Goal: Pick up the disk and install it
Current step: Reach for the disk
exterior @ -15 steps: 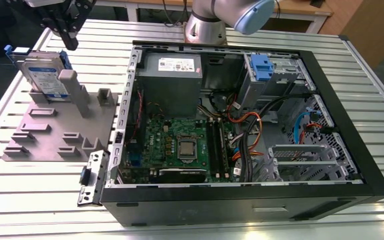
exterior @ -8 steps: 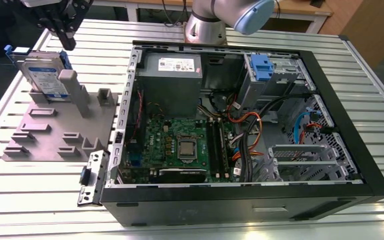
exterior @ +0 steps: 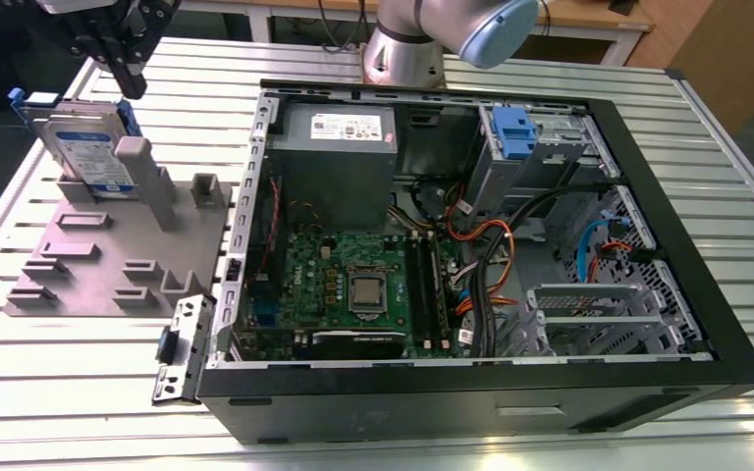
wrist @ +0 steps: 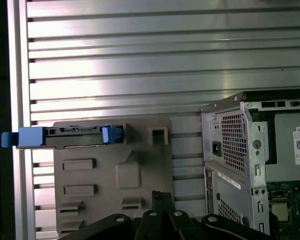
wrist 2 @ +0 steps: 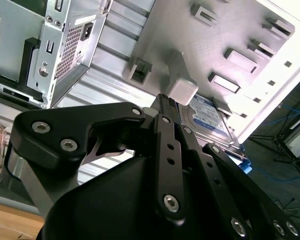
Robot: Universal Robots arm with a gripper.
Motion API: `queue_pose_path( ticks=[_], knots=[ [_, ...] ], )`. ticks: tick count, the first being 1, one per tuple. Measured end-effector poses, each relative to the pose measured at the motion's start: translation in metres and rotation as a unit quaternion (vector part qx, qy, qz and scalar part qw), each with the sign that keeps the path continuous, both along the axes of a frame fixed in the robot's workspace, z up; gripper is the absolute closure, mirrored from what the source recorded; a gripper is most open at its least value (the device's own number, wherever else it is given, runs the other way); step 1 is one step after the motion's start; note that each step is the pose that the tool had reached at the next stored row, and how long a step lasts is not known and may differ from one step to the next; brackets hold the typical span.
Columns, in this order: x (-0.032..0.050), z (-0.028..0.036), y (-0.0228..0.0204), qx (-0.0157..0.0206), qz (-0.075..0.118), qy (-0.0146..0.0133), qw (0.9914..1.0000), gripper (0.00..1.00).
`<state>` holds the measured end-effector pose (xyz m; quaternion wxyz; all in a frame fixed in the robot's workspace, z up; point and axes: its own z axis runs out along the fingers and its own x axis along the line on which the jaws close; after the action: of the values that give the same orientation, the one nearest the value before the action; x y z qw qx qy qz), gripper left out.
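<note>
Robotics lab, slotted aluminium bench (exterior: 63,378), opened computer case (exterior: 482,397), grey fixture plate (exterior: 200,250)

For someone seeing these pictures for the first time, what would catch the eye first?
The large open computer case, full of boards and cables, dominates the exterior view's right. On that view's left, the disk stands upright in a grey holder plate, with the black pincer near its top.

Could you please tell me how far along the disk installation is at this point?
Nothing looks done yet. The disk stands upright in the grey fixture, beside the open computer case. The gripper hovers near the disk's top, not holding it. Picking up and installing are both left.
</note>
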<state>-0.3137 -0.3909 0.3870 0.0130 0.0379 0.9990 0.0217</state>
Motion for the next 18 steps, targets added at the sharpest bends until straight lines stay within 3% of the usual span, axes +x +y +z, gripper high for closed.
queue_pose_path(
  ticks=[18],
  knots=[
    [-0.0103, -0.0008, 0.0, 0.0, 0.0, 0.0001, 1.0, 0.89]
  ],
)
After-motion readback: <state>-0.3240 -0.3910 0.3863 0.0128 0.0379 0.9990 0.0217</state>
